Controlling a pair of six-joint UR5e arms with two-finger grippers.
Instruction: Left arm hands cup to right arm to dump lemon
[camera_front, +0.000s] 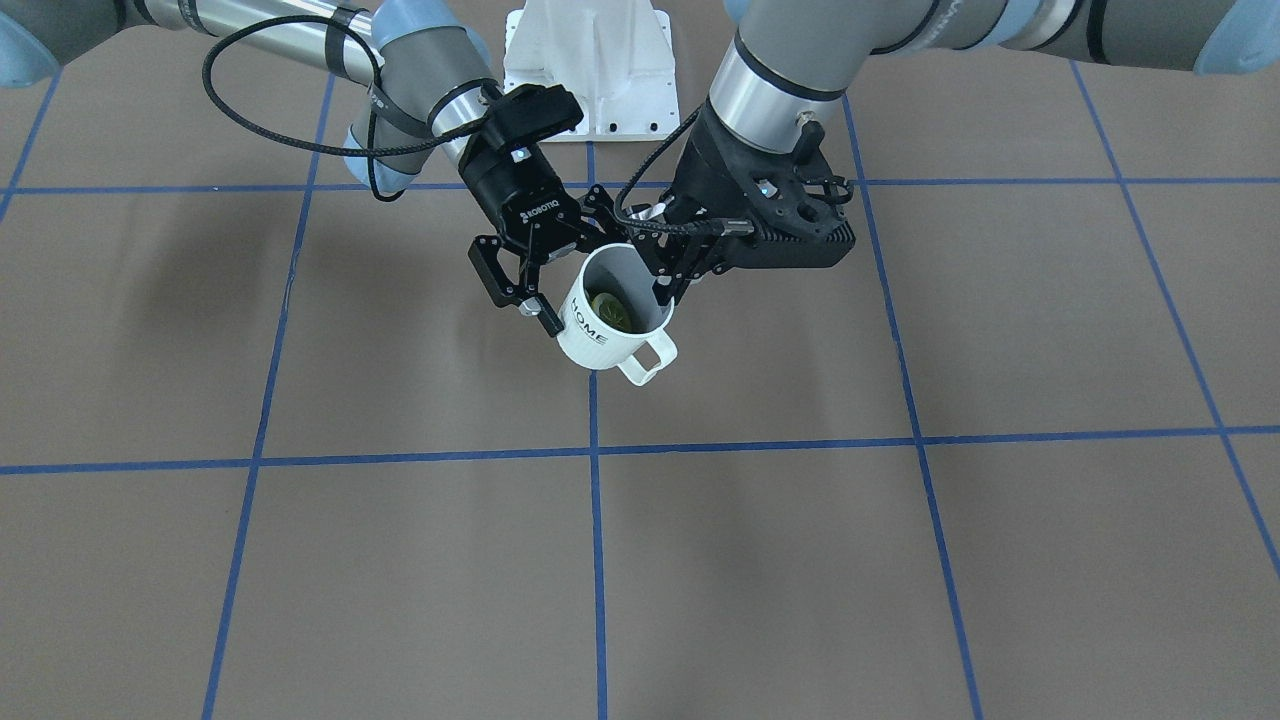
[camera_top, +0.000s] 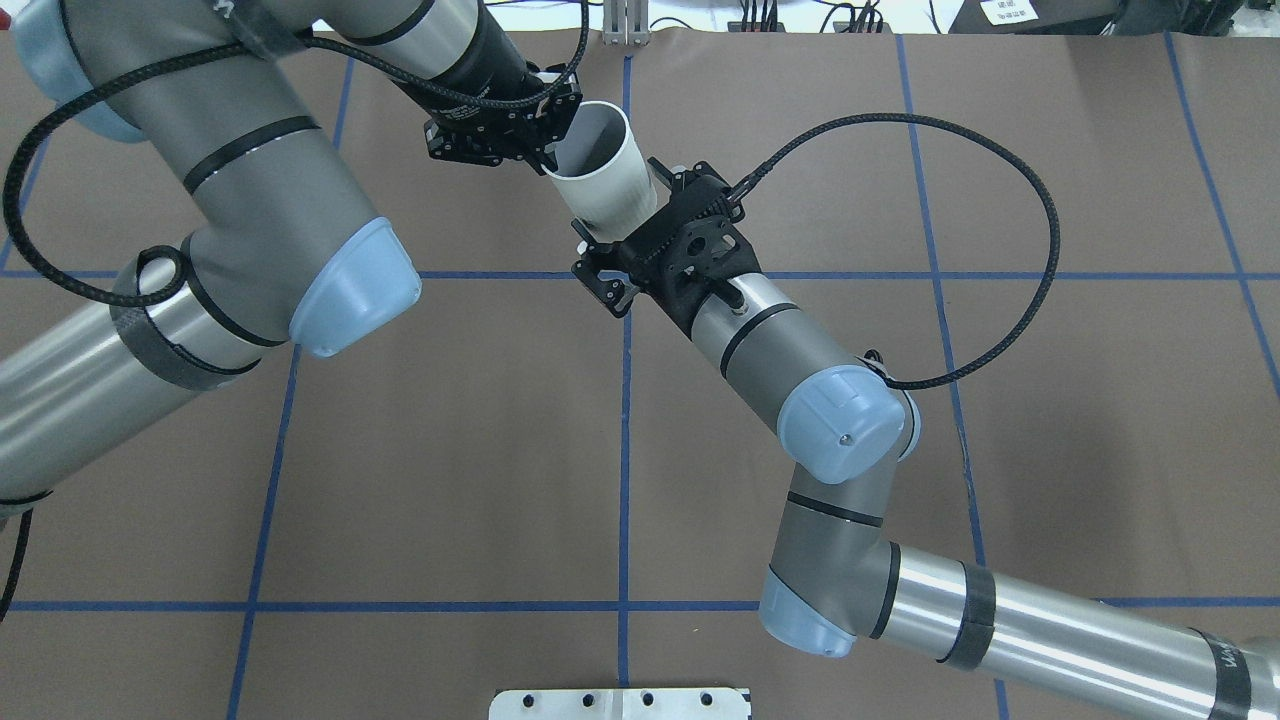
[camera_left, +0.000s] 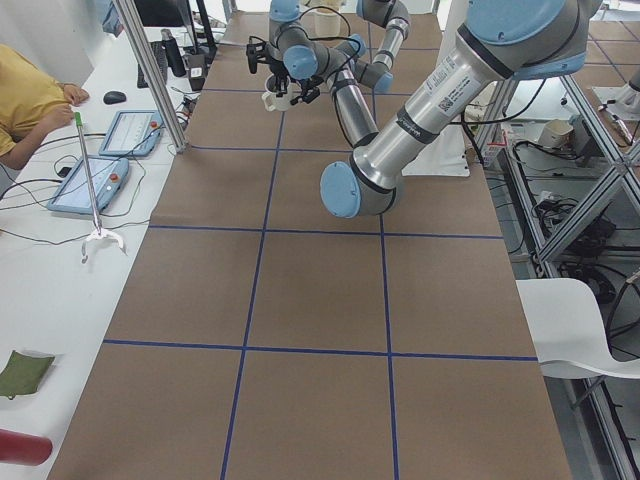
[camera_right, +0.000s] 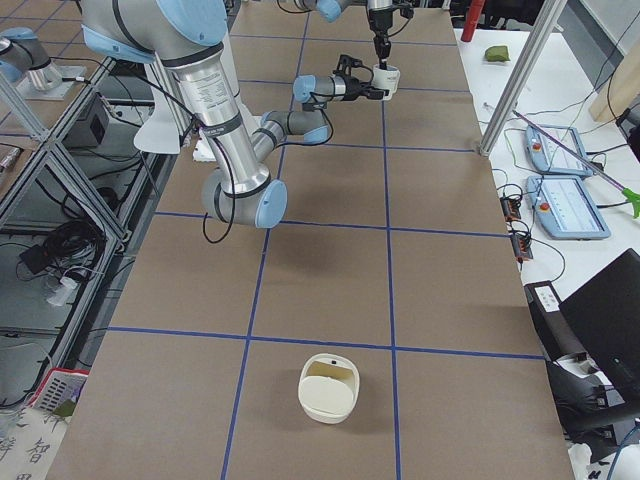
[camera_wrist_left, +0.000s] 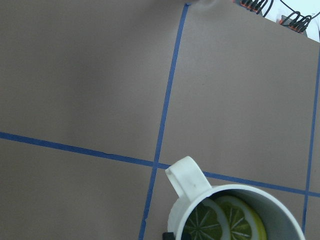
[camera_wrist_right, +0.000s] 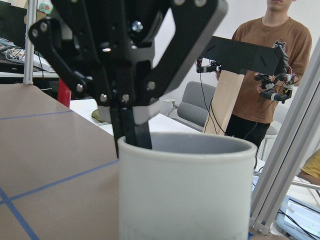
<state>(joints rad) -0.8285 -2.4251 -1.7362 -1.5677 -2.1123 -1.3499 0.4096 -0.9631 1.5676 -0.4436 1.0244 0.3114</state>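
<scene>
While left gripper pinches cup rim, lemon inside, right gripper straddles it, fingers spread; should clamp next.

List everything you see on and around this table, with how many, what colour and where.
Brown paper-covered table with blue tape grid: one, under everything.
Cream-white "HOME" mug: one, grey inside, held tilted above the table.
Lemon slices: apparently two, yellow-green, inside the mug.
Cream-white rounded container: one, on the table, far toward the robot's right.
White base plate: one, at the robot's table edge.
Control tablets: two, blue-screened, side bench.
Person in yellow top: one, at the side bench.
Person in brown shirt: one, standing beyond the table.
Left arm: one, thick grey-silver; left gripper pinches the mug's rim.
Right arm: one, slimmer silver-grey; right gripper straddles the mug, grip unclear.
</scene>
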